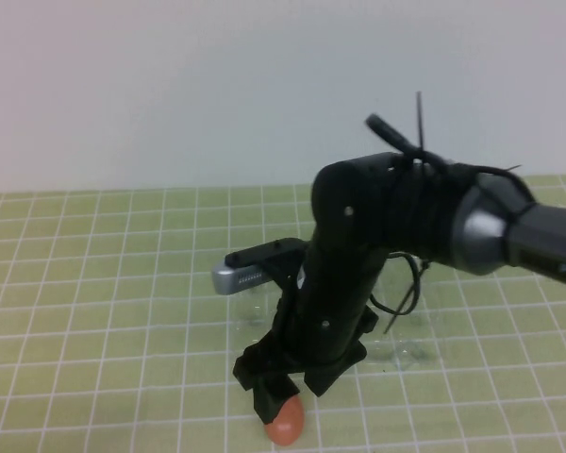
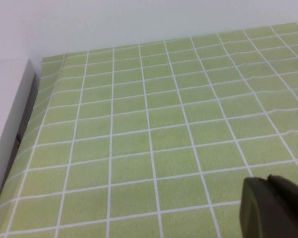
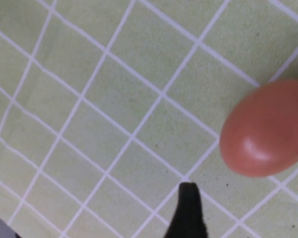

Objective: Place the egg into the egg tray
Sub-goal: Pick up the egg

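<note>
now the right gripper (image 1: 281, 401) hangs low over the near edge of the tabletop, a little right of its middle, its black fingers pointing down at the small smooth reddish-brown oval egg (image 1: 285, 421). in the high view the fingers sit right over the top of the egg and seem to touch or nearly touch it; whether they are spread or pinching it i cannot tell. in the right wrist view only one dark fingertip (image 3: 188, 208) shows, standing clear beside the egg (image 3: 265, 129), which lies on its side on the green checked mat (image 3: 89, 124). that suggests, as a judgement, an approach to a grasp rather than a firm hold, the arm coming straight down so the fingers can close across the egg's narrow width.

just behind the arm, toward the middle of the table, lies the rectangular clear glossy plastic egg tray (image 1: 406, 349), mostly hidden by the black arm; only faint moulded cups show, and i see no eggs in them. it sits close, so the carry should be short.

the left gripper (image 2: 273, 206) is out of the high view; its own camera shows dark finger ends over bare mat in the lower right corner of its picture, seemingly parked, state unclear.
</note>
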{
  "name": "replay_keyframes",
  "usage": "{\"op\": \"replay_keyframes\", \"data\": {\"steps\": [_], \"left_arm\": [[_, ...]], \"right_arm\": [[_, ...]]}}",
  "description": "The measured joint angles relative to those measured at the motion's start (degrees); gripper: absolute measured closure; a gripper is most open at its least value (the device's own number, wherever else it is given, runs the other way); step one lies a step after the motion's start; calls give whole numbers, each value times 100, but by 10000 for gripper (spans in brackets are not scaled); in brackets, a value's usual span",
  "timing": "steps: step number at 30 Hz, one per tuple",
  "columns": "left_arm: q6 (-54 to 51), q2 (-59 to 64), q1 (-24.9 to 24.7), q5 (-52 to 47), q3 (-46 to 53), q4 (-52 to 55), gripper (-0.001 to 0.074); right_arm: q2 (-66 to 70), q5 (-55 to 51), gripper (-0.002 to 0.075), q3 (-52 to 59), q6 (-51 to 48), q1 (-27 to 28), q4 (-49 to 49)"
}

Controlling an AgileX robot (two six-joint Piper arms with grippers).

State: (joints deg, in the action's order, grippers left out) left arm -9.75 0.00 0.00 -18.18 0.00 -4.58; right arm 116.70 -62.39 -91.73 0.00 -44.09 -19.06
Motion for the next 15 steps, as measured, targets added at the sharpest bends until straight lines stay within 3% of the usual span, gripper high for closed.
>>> {"op": "replay_keyframes", "data": {"steps": [5,15], "left_arm": [[0,0,0,0,0,0,736],[0,0,0,0,0,0,736]], "right_arm": [[378,-149,142,-426,231,-69,300],[880,-326,135,-817,870,-93,511]]}}
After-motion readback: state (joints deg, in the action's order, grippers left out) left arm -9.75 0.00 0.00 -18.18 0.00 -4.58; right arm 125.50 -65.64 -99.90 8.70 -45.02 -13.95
